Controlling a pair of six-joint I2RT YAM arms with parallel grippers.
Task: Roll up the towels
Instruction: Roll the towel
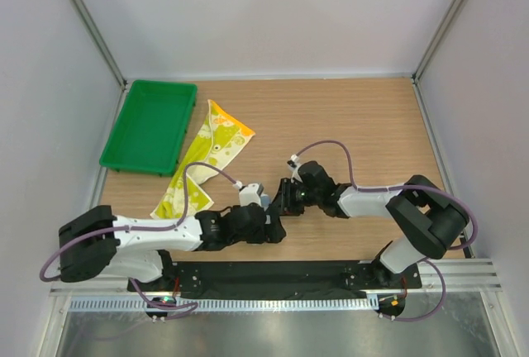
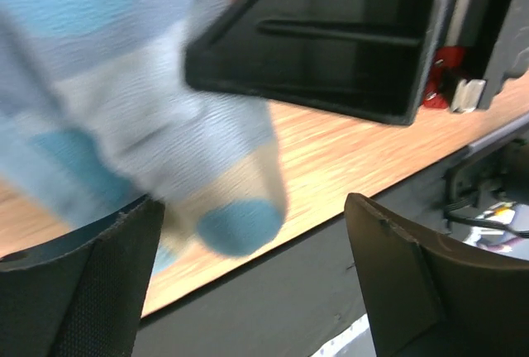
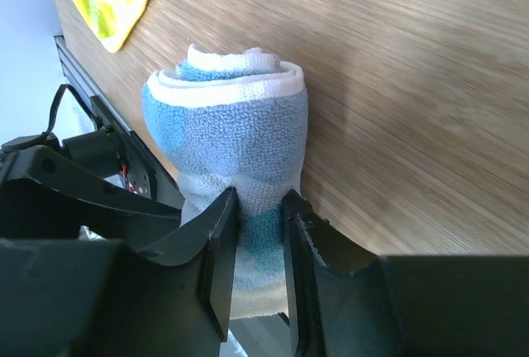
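Left wrist view blurs the blue towel (image 2: 124,109).

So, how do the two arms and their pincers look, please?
Both the left arm and the right arm have white links between bulky black joints. A thin lilac cable loops loosely along each one. The left pincer and right pincer have flat black fingers with a matt, slightly grainy surface. No markings show.
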